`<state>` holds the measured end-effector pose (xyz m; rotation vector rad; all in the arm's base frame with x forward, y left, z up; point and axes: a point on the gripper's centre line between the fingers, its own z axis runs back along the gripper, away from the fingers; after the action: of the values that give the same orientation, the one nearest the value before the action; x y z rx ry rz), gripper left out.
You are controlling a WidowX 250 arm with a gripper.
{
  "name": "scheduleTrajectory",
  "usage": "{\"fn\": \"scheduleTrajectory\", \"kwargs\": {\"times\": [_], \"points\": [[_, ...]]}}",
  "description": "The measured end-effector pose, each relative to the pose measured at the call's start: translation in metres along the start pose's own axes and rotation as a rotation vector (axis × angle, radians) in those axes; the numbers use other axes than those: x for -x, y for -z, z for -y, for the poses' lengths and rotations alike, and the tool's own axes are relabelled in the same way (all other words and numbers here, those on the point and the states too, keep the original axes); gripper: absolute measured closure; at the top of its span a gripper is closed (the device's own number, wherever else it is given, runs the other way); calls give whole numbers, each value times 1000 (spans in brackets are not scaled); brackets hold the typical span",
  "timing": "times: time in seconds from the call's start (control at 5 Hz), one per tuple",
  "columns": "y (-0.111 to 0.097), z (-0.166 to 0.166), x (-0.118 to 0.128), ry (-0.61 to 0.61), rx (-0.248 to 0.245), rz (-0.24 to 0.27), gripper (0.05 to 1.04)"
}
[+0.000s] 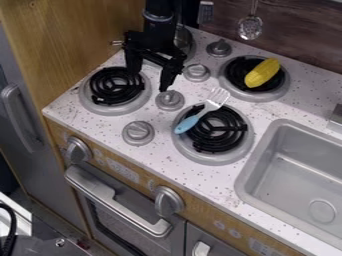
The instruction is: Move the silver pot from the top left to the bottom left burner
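We record the gripper [149, 80] in front of the silver pot [183, 39], its fingers [169, 73] wide apart and holding nothing, the pot, partly hidden, on the top left burner.

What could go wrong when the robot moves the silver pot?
The open gripper might bump the knob near its fingertip. The pot is partly behind the gripper, so a crooked grab could tip it. If the arm swings wide, it might knock the spatula lying across a burner.
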<state>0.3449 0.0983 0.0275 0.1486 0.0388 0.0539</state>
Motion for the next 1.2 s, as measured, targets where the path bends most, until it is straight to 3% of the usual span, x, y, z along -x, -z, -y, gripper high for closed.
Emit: {"fn": "scheduleTrajectory", "kwargs": {"times": [0.2,0.4,0.6,0.8,1.0,1.2], "points": [[16,4,6,3,13,-48,83],[18,3,-14,25,53,3,83],[20,-2,-32,60,34,37,83],[17,-3,-56,105,22,190,83],[14,-14,-79,155,-53,350,83],[4,-22,-95,179,-81,443,83]]}}
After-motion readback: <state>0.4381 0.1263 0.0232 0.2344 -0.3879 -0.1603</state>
